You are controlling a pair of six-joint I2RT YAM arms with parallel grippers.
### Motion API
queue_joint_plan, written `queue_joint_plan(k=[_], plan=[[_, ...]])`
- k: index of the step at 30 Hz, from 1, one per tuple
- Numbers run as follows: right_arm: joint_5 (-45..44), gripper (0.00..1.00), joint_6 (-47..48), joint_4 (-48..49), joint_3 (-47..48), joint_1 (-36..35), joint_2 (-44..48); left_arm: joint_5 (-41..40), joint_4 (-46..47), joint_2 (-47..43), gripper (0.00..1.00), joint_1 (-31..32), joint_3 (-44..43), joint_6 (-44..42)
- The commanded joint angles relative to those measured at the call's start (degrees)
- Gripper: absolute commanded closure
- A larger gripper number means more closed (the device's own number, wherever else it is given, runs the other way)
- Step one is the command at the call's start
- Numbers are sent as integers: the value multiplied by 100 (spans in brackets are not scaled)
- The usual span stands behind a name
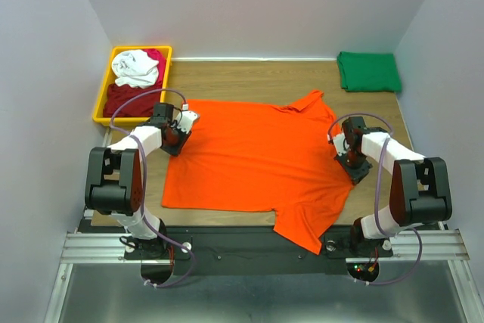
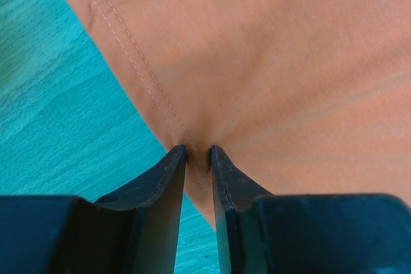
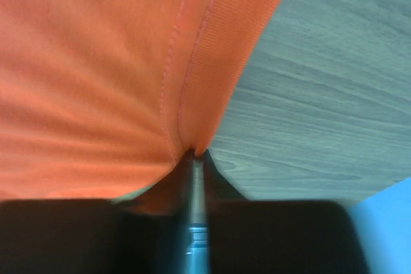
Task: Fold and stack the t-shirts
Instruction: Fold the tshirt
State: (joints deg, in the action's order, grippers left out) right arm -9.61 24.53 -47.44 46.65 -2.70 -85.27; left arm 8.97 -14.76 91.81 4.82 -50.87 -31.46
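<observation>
Orange t-shirt (image 1: 253, 156) spread flat across the table (image 1: 249, 79), one corner over the near edge. Left gripper (image 2: 198, 153) pinches its stitched hem; right gripper (image 3: 194, 155) just opening at the opposite edge. Green t-shirt (image 1: 368, 71) lies folded at the far right corner

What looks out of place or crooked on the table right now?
The orange t-shirt lies spread but skewed, and one sleeve hangs past the near edge of the table. Nothing looks spilled or damaged.

The spread t-shirt (image 1: 249, 156) lies on table (image 1: 249, 81), bin (image 1: 102, 104) back-left, folded t-shirt (image 1: 368, 71) back-right
</observation>
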Motion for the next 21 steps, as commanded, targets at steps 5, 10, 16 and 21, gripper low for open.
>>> queue_joint_plan(k=[5,10,16,21], plan=[[387,43,-45,130,1281,6,336,491,-668,-936,52,-16,-158,-9],[1433,47,-351,182,2171,6,-154,684,-519,-859,52,-16,-651,192],[1962,56,-713,489,2682,15,-1052,834,-334,-261,52,-16,-942,395],[1814,60,-906,1007,2840,6,-1851,834,-150,30,53,-25,-732,579]])
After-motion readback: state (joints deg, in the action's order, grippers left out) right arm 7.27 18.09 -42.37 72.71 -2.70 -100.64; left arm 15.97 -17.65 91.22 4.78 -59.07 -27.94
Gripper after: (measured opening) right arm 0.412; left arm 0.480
